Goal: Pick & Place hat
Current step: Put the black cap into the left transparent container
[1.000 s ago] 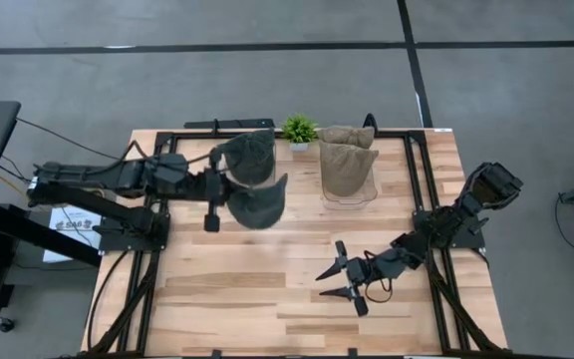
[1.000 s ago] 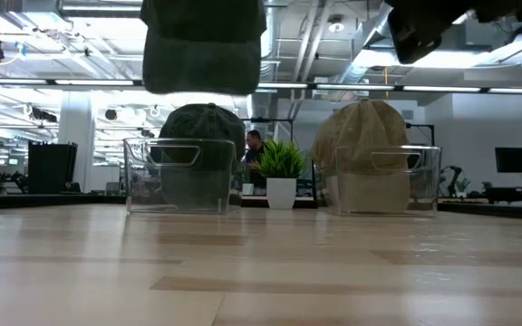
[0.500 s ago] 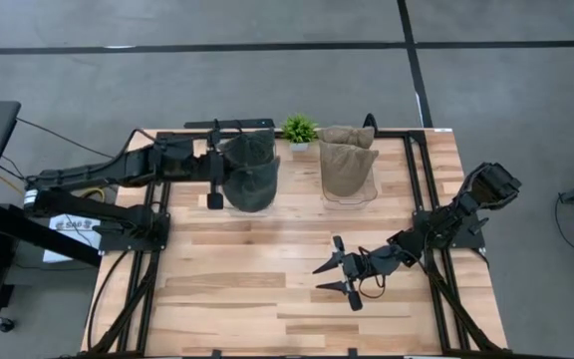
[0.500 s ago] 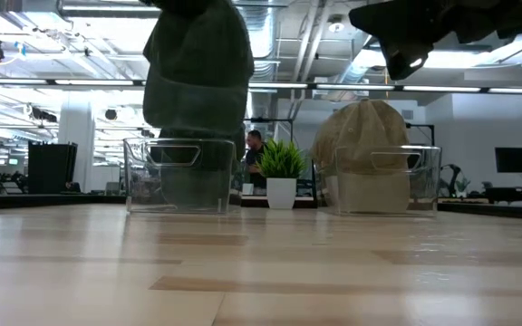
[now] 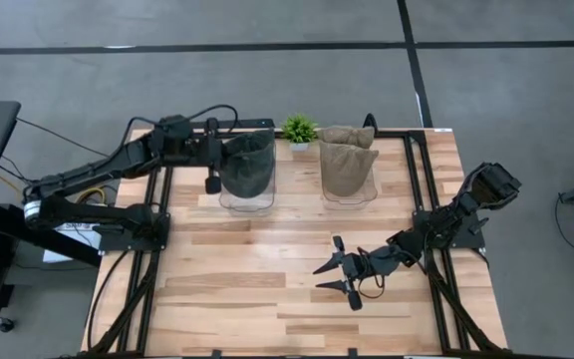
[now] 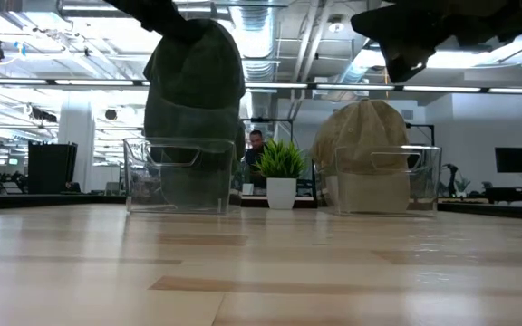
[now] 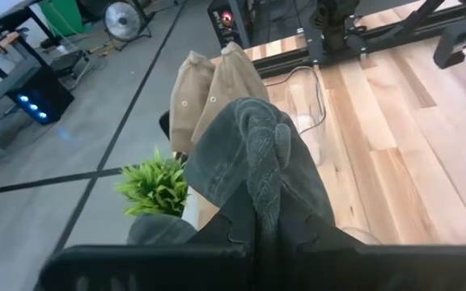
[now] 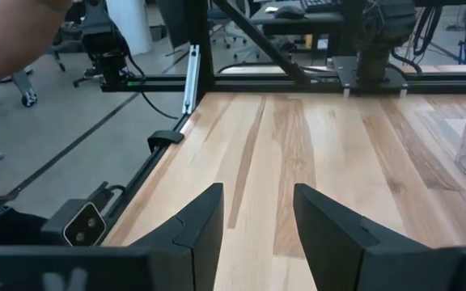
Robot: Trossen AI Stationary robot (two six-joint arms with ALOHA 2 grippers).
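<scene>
While two bins (image 5: 247,202) stand, four hats (image 5: 246,165)

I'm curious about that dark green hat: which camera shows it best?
The left wrist view: the dark green hat fills the middle of the picture, pinched in the left gripper. The high view shows it over the clear bin; the low view shows it hanging into that bin; the right wrist view misses it.

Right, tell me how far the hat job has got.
Done: tan hats sit in the right bin, and a green hat already lies in the left bin. In hand: the left gripper is shut on another green hat, held over the left bin and hanging into it. Left: let it go and pull back. The right gripper waits open above bare table.
</scene>
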